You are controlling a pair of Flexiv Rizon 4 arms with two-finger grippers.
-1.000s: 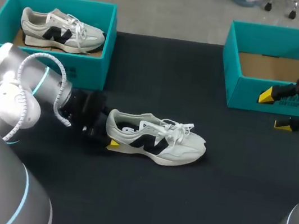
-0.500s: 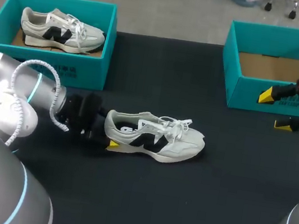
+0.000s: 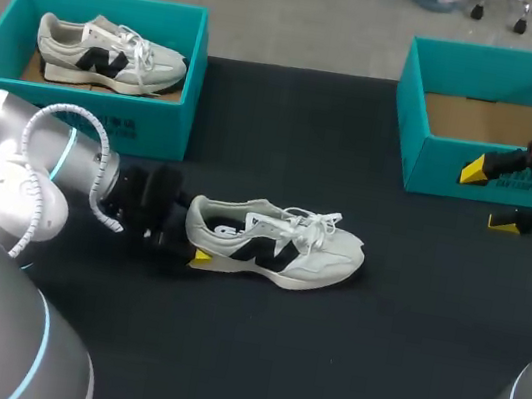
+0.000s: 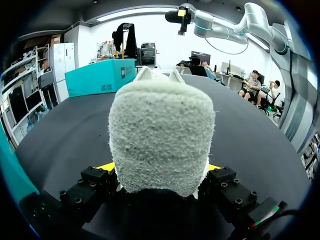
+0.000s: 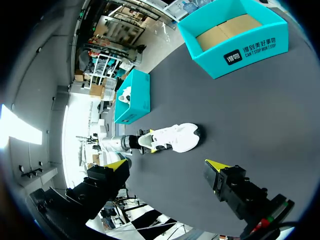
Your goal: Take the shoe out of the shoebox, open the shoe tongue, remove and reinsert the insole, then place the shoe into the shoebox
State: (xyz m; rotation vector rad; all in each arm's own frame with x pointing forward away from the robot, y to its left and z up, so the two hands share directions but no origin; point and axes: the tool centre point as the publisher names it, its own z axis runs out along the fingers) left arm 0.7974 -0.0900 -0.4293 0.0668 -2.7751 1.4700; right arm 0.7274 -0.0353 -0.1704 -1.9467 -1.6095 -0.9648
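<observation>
Left hand (image 4: 159, 169) pinching the shoe (image 3: 279, 245) by the heel; shoe lies sole-down on the desk (image 3: 320, 370), out of any box.
My read: the heel clamp pins the shoe so the other arm can open the tongue; laces look tied, insole step not yet done. Right hand (image 3: 489, 198) is spread and empty, just in front of the empty shoebox (image 3: 433, 170), so free for that job. Far left, a 2nd shoebox (image 3: 157, 122) holds 1 more shoe (image 3: 107, 51). Left wrist view shows yellow tips on both sides of the heel; head view shows only 1, the other is hidden behind the shoe. Right wrist view confirms nothing sits between its fingers.
</observation>
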